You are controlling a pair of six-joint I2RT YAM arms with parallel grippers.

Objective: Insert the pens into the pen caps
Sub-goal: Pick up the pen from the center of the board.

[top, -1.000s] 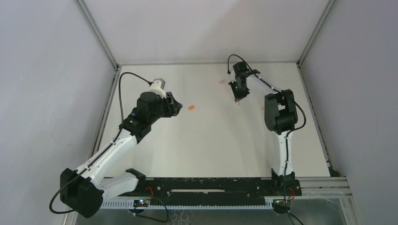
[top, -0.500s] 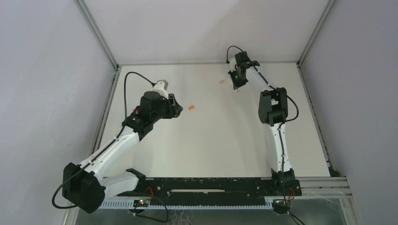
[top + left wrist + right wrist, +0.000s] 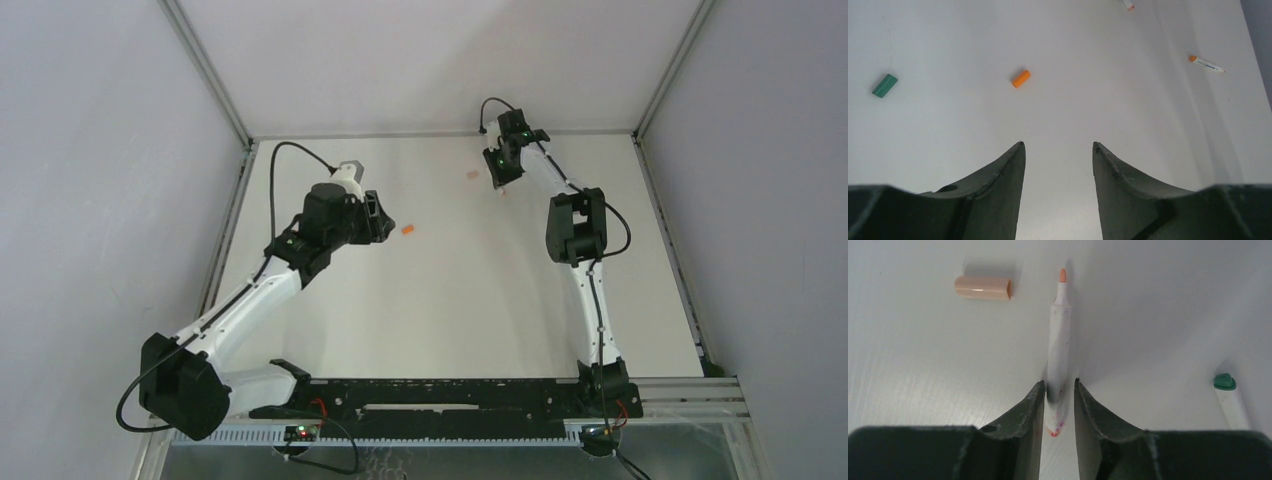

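Left gripper [image 3: 1058, 145]: hung over the table [image 3: 1128, 115] with jaws wide apart; gripped nothing.
Orange cap [image 3: 1021, 78]: lay ahead of the left jaws, slightly left of their gap, well apart from the tips.
Green cap [image 3: 884, 85]: lay about as far ahead, far off to the left of those jaws.
Orange pen [image 3: 1207, 64]: lay farther ahead and far to the right of the left jaws, uncapped, orange rear end toward the gap's side.
Far pen [image 3: 1127, 4]: showed only as one end at the view's top edge, farthest ahead, a little right of the gap.
Right gripper [image 3: 1058, 382]: straddled a pen's rear end with jaws narrowly apart; left a sliver of table showing along one finger, so did not look clamped.
Peach pen [image 3: 1059, 330]: lay flat on the table, rear end between the right jaws, barrel running straight ahead, bare peach tip farthest out.
Green pen [image 3: 1229, 395]: lay far to the right of the right jaws, about level with their tips, green end forward.
Peach cap [image 3: 983, 288]: lay crosswise ahead and left of the right jaws, near the peach pen's tip, not touching it.
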